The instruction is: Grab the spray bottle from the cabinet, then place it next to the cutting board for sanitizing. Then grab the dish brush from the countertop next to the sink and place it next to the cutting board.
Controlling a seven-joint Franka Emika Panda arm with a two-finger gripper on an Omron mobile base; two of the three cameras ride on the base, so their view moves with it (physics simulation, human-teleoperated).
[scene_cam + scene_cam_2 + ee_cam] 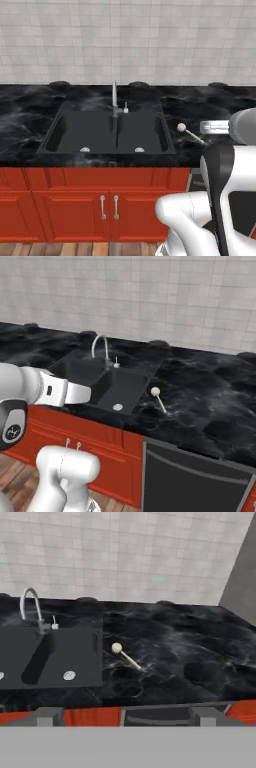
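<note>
Hand view has the dish brush (125, 655) lying on the countertop (200, 647) just right of the sink (50, 657). Claw (121, 718) apparently spread wide, holding nothing, well short of it.

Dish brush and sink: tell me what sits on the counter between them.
Nothing. In the hand view, bare black countertop separates the dish brush from the sink rim; the right base view shows the same.
</note>
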